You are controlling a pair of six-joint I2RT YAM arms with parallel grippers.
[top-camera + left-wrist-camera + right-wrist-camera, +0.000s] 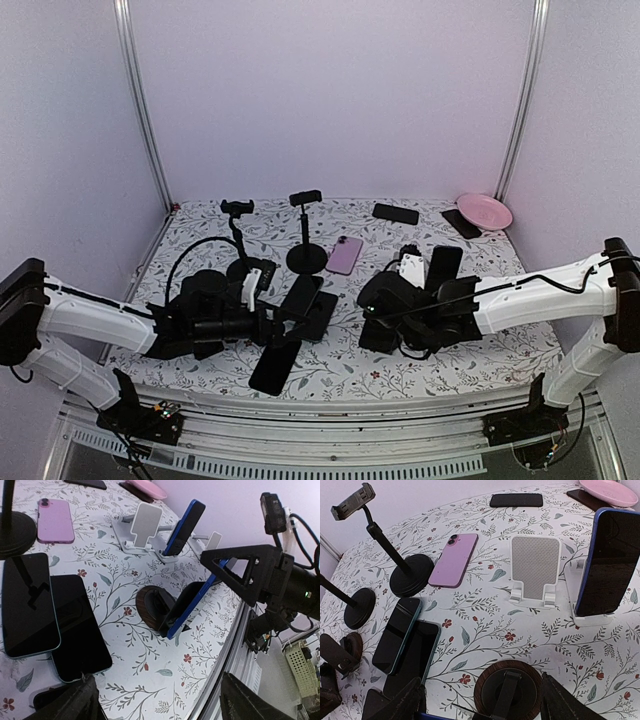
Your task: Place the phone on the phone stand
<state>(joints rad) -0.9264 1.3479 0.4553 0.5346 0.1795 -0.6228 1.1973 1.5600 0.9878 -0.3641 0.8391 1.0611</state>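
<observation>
Though some lay half hidden, at least seven phones [516,500] showed: one pink phone [454,560], others dark or blue-edged. Two black pole stands [410,580], three white stands [535,570], two round wooden stands [487,680], one pink plate [615,490]. Blue-edged phone [187,605] leaned on wooden stand [146,605], centre of left wrist view. Left claw [160,707] spread, empty. Right claw [480,682] spread astride phone's top; contact unclear.

- Plain lilac wall [330,100] across the upper centre of the top view, softly and evenly lit.
- Matching side walls at far left [60,130] and far right [590,120].
- Metal posts in the back corners, upper left [142,100] and upper right [522,100].
- Cloth [500,370], white with grey leaves and small red flowers, over the lower half.
- Metal rail [330,440] along the bottom edge.
</observation>
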